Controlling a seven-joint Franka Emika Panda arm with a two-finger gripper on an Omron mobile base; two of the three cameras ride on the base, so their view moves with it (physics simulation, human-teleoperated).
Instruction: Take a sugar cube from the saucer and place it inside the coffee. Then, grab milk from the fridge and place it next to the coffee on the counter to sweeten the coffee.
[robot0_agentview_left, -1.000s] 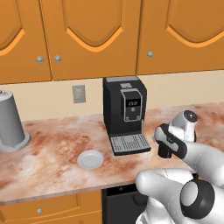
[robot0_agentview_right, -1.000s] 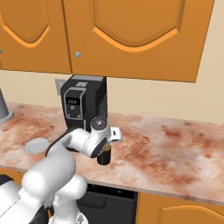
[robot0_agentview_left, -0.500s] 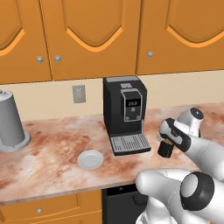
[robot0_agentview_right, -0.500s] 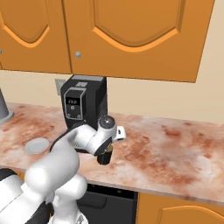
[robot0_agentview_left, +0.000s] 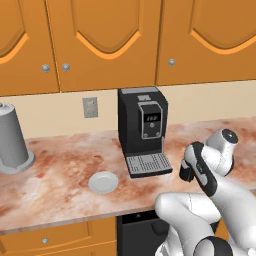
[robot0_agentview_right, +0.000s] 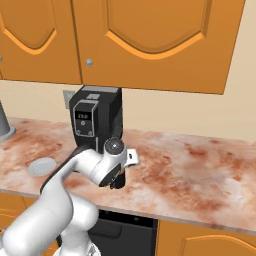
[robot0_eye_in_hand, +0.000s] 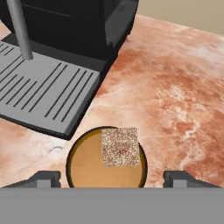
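The coffee (robot0_eye_in_hand: 94, 168), a dark cup with a brown surface, stands on the counter (robot0_eye_in_hand: 175, 87) just right of the coffee machine's drip tray. The tan sugar cube (robot0_eye_in_hand: 120, 147) lies within the cup's rim, over the brown surface, and touches neither finger. My gripper (robot0_eye_in_hand: 111, 179) hovers straight above the cup, open, its fingertips (robot0_eye_in_hand: 43, 178) spread wide to either side. From the base cameras the gripper (robot0_agentview_left: 186, 170) (robot0_agentview_right: 119, 179) points down at the counter's front, hiding most of the cup. The white saucer (robot0_agentview_left: 103, 182) (robot0_agentview_right: 42, 166) lies bare, left of the machine. Milk and fridge are out of view.
The black coffee machine (robot0_agentview_left: 142, 127) (robot0_agentview_right: 95, 120) stands against the wall, its grey drip tray (robot0_eye_in_hand: 43, 94) close to the cup. A grey canister (robot0_agentview_left: 12, 140) sits at the far left. Orange wall cabinets (robot0_agentview_left: 125, 40) hang above. The marbled counter runs on to the right (robot0_agentview_right: 200, 170).
The gripper was shut one second ago and half a second ago and now stands wide open. The sugar cube has left the fingers and sits over the coffee. The hand drifted slightly right.
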